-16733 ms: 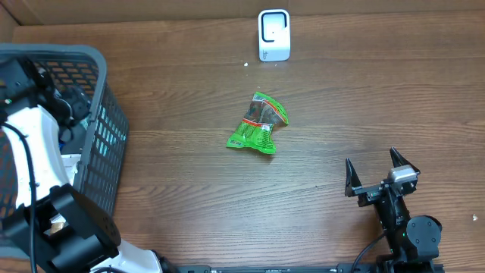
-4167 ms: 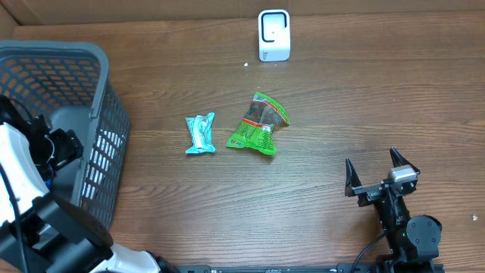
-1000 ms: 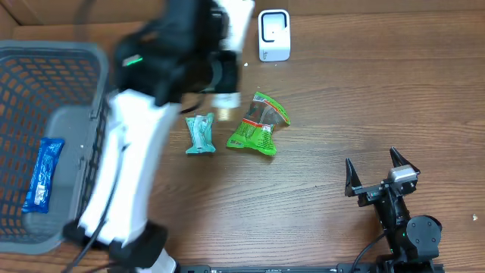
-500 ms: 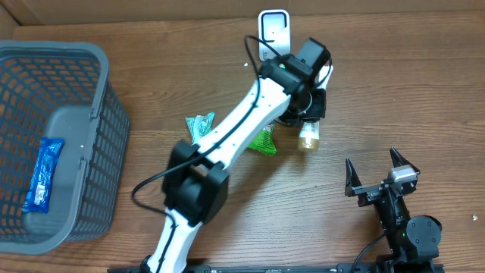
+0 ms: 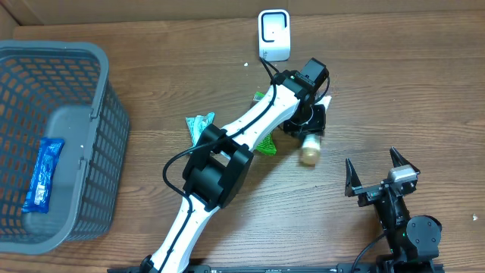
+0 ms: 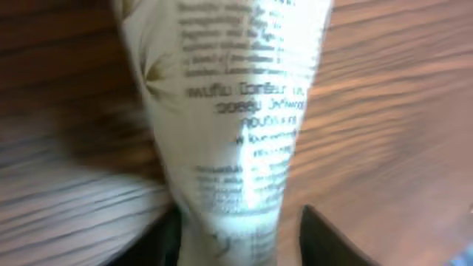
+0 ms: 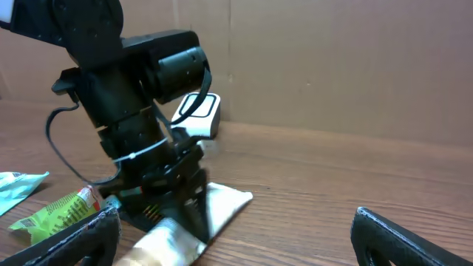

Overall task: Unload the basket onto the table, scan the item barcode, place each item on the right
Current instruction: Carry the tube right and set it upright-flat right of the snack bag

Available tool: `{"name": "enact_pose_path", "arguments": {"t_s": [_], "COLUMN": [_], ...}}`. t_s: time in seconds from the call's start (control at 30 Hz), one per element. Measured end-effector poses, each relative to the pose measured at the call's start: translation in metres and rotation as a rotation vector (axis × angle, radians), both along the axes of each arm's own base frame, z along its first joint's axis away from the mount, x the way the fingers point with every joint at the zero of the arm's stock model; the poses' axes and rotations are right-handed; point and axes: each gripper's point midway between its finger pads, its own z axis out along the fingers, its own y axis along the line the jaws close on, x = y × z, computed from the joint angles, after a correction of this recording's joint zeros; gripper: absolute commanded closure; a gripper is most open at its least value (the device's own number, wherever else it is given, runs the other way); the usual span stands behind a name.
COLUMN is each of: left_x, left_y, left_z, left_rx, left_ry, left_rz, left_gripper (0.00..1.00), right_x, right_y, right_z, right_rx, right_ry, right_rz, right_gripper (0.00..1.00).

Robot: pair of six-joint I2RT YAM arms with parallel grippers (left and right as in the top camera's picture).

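Observation:
The item, a cream tube with printed text, lies on the wooden table right of centre. My left gripper reaches over it from above. In the left wrist view the tube fills the frame between the open left gripper. The right finger stands apart from the tube. The white scanner stands at the table's far edge, also visible as the scanner behind the left arm. My right gripper rests open at the front right, the tube lying in front of the right gripper.
A grey basket at the left holds a blue packet. A teal packet and a green packet, partly under the left arm, lie near the middle. A cardboard wall backs the table.
The left arm swung from the left over to the right of the green packet with the tube, set it down on the table, and its jaws have parted.

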Motion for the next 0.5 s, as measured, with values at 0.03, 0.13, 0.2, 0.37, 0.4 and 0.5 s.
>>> {"name": "enact_pose_path", "arguments": {"t_s": [0.03,0.13,0.2,0.37,0.4,0.5], "left_x": [0.001,-0.003,-0.007,-0.008,-0.003,0.015], "left_y": [-0.005,-0.013,-0.015,-0.009,-0.006,0.011], "left_z": [0.002,0.007,0.011,0.043,0.055,0.106], "left_rx": [-0.026,-0.083,-0.105,-0.118,-0.122,-0.141], "left_ry": [-0.007,-0.008,0.001,-0.002,-0.018,-0.102], "left_rz": [-0.018,-0.074,-0.11,-0.172,-0.178,-0.175], "left_gripper": [0.45,0.43,0.43,0.42,0.42,0.42], "right_x": [0.0,0.0,0.0,0.0,0.0,0.0], "right_y": [0.0,0.0,0.0,0.0,0.0,0.0], "right_z": [0.0,0.0,0.0,0.0,0.0,0.0], "right_rx": [0.0,0.0,0.0,0.0,0.0,0.0], "right_ry": [0.0,0.001,0.0,0.0,0.0,0.0], "right_rz": [0.0,0.001,0.0,0.0,0.0,0.0], "right_gripper": [0.0,0.0,0.0,0.0,0.0,0.0]}}
